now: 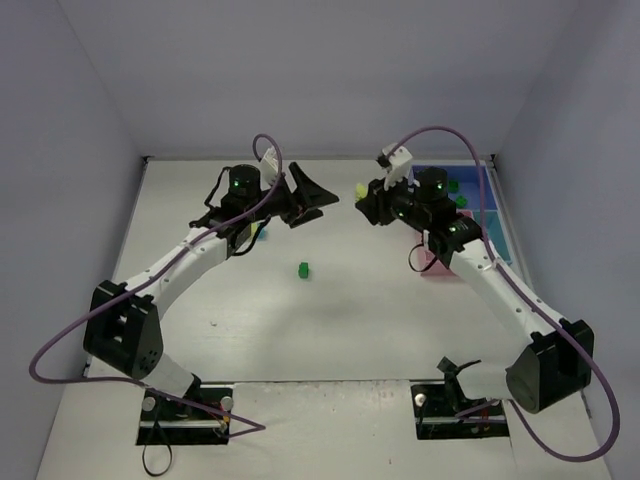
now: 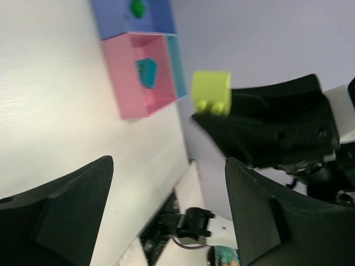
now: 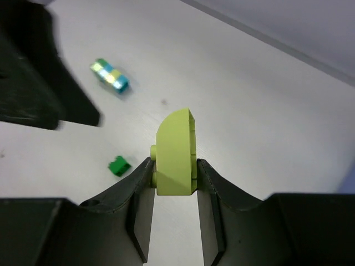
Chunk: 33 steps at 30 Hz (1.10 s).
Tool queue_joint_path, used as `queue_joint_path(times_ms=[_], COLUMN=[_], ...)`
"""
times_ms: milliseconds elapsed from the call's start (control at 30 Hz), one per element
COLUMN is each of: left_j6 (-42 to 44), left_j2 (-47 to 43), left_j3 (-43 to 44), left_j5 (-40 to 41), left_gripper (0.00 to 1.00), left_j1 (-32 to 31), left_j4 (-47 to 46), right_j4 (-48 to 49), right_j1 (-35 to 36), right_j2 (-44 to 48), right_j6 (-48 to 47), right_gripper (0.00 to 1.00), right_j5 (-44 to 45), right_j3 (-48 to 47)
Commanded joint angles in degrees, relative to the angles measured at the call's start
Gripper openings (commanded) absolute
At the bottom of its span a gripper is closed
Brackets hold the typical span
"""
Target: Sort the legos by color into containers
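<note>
— Right gripper (image 3: 175,169)?
— Clenched on a yellow-green brick (image 3: 176,149), held above the table (image 1: 330,340).
— Left gripper (image 1: 313,200)?
— Spread wide, empty, at 9 o'clock of that brick.
— The rest?
— A green brick (image 1: 303,269) lies at its 7 o'clock, trays (image 1: 478,185) at 3 o'clock.

Three joined trays stood at the far right corner of the tabletop (image 1: 350,330): one blue tray (image 2: 116,16), one pink tray (image 2: 125,77), one light blue tray (image 2: 178,66). Six lego pieces could be counted with certainty: one yellow-green brick (image 3: 176,152), three green bricks, one cyan brick (image 2: 147,72), one multicolour stack (image 3: 110,76).
</note>
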<state>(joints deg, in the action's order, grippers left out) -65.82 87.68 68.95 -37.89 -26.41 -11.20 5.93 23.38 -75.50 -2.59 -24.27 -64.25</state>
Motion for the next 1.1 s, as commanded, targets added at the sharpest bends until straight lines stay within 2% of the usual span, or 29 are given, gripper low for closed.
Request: queue_joint_path(times_ms=[0, 67, 100, 200, 267, 300, 333, 500, 633, 667, 733, 833, 867, 900, 933, 1033, 1067], left_j6=[13.85, 20.97, 24.65, 28.81, 31.8, 33.37, 34.0, 35.76, 36.29, 36.38, 36.64, 36.82, 36.73, 36.73, 36.73, 36.56, 36.47], left_j2=[-6.11, -7.08, -7.87, -8.75, -8.93, -8.76, -8.75, -9.02, -9.02, -8.93, -9.02, -8.23, -7.7, -7.52, -7.26, -6.47, -6.21], left_j3=[4.44, 5.06, 5.14, 4.62, 3.92, 2.96, 2.95, -0.39, -1.53, -1.8, -2.24, -1.98, -1.89, -1.8, -1.8, -1.8, -1.8], left_j5=[8.42, 12.82, 16.76, 22.92, 23.82, 24.44, 24.44, 25.23, 25.14, 25.32, 25.93, 25.76, 25.76, 25.76, 25.93, 26.37, 26.72], left_gripper=[0.75, 0.75, 0.75, 0.75, 0.75, 0.75, 0.75, 0.75, 0.75, 0.75, 0.75, 0.75, 0.75, 0.75, 0.75, 0.75, 0.75], left_j1=[0.4, 0.4, 0.49, 0.4, 0.4, 0.4, 0.4, 0.31, 0.05, 0.05, -0.04, -0.13, -0.3, -0.48, -0.57, -1.27, -1.53], left_j4=[15.38, 23.02, 26.89, 31.05, 33.69, 35.35, 35.89, 36.25, 36.69, 36.6, 36.69, 36.86, 36.95, 37.13, 37.04, 37.13, 37.13], right_j4=[-0.11, -1.97, -3.81, -6.01, -8.65, -9.35, -9.36, -10.33, -9.89, -9.89, -9.98, -9.89, -10.06, -10.24, -10.24, -10.5, -10.77], right_j1=[-6.73, -9.82, -12.8, -17.73, -23.27, -27.55, -28.99, -34.97, -37.87, -38.23, -39.37, -40.51, -40.78, -40.78, -40.78, -40.78, -40.78], right_j2=[3.78, 4.22, 4.31, 3.27, 2.3, 0.64, 0.62, -6.47, -11.14, -12.37, -15.63, -18.53, -19.5, -19.68, -19.77, -19.59, -19.24], right_j6=[4.07, 5.31, 6.53, 8.64, 12.6, 14.26, 14.71, 16.3, 16.39, 16.04, 15.95, 16.12, 16.13, 16.04, 15.95, 15.77, 15.86], right_gripper=[0.0, 0.0, 0.0, 0.0, 0.0, 0.0, 0.0, 0.0, 0.06, 0.1, 0.13, 0.24, 0.33, 0.37, 0.5, 0.67, 0.69], right_j5=[11.14, 15.81, 21.32, 27.94, 31.29, 32.17, 32.62, 34.12, 33.94, 33.77, 33.15, 31.57, 30.96, 30.69, 30.17, 27.98, 27.53], right_j3=[3.15, 4.21, 4.74, 5.36, 4.92, 4.84, 4.66, 2.03, 0.18, -0.43, -2.37, -4.13, -4.48, -4.83, -4.83, -4.83, -4.83])
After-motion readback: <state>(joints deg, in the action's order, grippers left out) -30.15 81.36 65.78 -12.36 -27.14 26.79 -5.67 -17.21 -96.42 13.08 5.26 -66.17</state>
